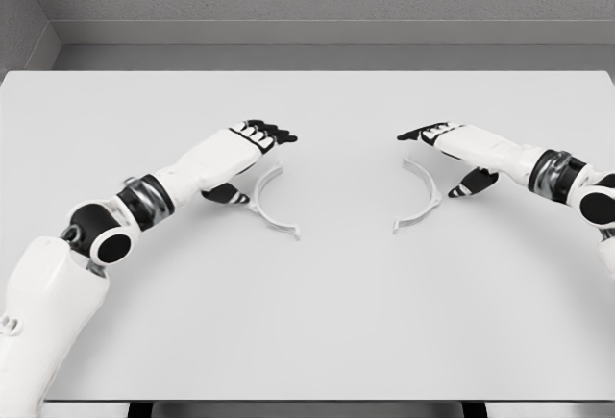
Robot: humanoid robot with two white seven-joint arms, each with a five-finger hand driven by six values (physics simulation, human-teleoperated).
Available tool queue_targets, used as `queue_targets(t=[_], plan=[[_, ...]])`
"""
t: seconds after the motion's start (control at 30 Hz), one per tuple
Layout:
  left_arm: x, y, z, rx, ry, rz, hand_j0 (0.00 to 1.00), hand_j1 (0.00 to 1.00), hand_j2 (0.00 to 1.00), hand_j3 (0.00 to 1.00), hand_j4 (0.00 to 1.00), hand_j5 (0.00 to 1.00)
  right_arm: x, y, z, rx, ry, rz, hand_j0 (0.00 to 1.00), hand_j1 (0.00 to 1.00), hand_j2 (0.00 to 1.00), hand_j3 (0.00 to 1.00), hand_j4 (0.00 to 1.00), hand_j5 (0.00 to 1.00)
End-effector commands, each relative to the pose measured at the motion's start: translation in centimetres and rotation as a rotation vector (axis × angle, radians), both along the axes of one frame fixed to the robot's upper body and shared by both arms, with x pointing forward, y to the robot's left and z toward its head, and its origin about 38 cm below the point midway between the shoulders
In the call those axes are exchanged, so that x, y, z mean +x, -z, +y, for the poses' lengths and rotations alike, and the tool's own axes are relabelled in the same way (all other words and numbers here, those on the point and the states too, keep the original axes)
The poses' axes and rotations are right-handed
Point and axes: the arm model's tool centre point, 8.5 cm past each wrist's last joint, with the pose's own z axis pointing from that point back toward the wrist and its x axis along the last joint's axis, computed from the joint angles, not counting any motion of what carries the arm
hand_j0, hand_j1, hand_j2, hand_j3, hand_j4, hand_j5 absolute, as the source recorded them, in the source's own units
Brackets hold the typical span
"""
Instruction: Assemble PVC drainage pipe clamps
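White clamp halves [272, 209] [423, 199] on table [317, 322], beside each hand

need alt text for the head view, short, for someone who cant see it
Two white semicircular clamp halves lie apart on a white table, open sides facing each other. The left robot hand is beside the left clamp half and the right robot hand beside the right clamp half.

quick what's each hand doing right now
Left hand: open, beside the left clamp half.
Right hand: open, beside the right clamp half.
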Motion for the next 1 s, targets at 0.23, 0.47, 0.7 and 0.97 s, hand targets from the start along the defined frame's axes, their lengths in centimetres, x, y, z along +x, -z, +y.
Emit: queue_targets(t=[0.23, 0.47, 0.7, 0.97], plan=[[0.0, 0.1, -1.1, -0.017, -0.003, 0.011, 1.0, 1.0, 1.0, 1.0, 1.0, 1.0, 0.0, 0.2, 0.9, 0.014, -0.015, 0.004, 1.0, 1.0, 1.0, 1.0, 1.0, 1.0], [0.1, 0.1, -0.4, -0.009, -0.017, 0.012, 1.0, 1.0, 1.0, 1.0, 1.0, 1.0, -0.1, 0.1, 1.1, 0.016, -0.019, 0.0, 1.0, 1.0, 1.0, 1.0, 1.0, 1.0], [-0.1, 0.3, -1.2, -0.012, 0.0, 0.016, 1.0, 1.0, 1.0, 1.0, 1.0, 1.0, -0.1, 0.0, 1.1, 0.016, -0.021, -0.002, 1.0, 1.0, 1.0, 1.0, 1.0, 1.0], [-0.4, 0.6, -2.3, -0.011, 0.025, 0.023, 1.0, 1.0, 1.0, 1.0, 1.0, 1.0, -0.1, 0.0, 1.2, 0.016, -0.025, -0.004, 1.0, 1.0, 1.0, 1.0, 1.0, 1.0]])
